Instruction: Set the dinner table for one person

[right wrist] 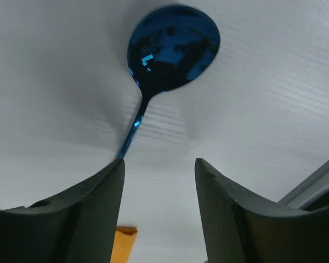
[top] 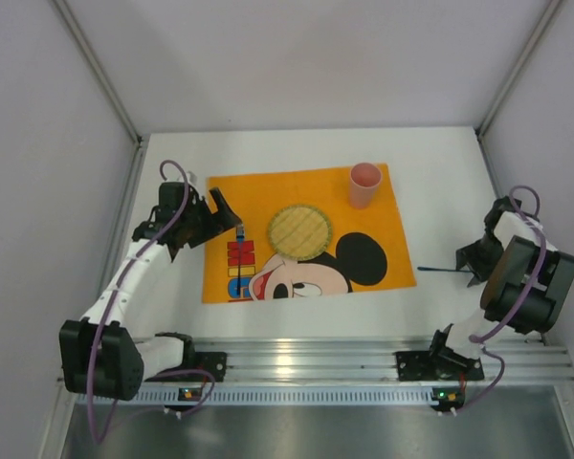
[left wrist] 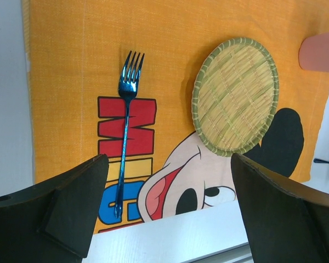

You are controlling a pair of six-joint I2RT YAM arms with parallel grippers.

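Observation:
An orange Mickey Mouse placemat [top: 268,196] lies on the white dinner table [top: 440,163]. On it sit a round woven plate [top: 300,230], a pink cup [top: 364,185] and a blue fork [left wrist: 124,137], tines pointing away, over the mat's lettering. My left gripper [left wrist: 170,159] hovers open above the fork, holding nothing. A blue spoon [right wrist: 172,49] lies on the bare table right of the mat. My right gripper [right wrist: 160,164] stands open just behind it. The spoon's handle runs under the left fingertip [right wrist: 107,181], and nothing is between the jaws.
A ribbed aluminium rail [top: 316,359] runs along the near edge with both arm bases on it. Grey walls close in the left, right and back sides. The mat's corner [right wrist: 123,241] shows beneath my right gripper.

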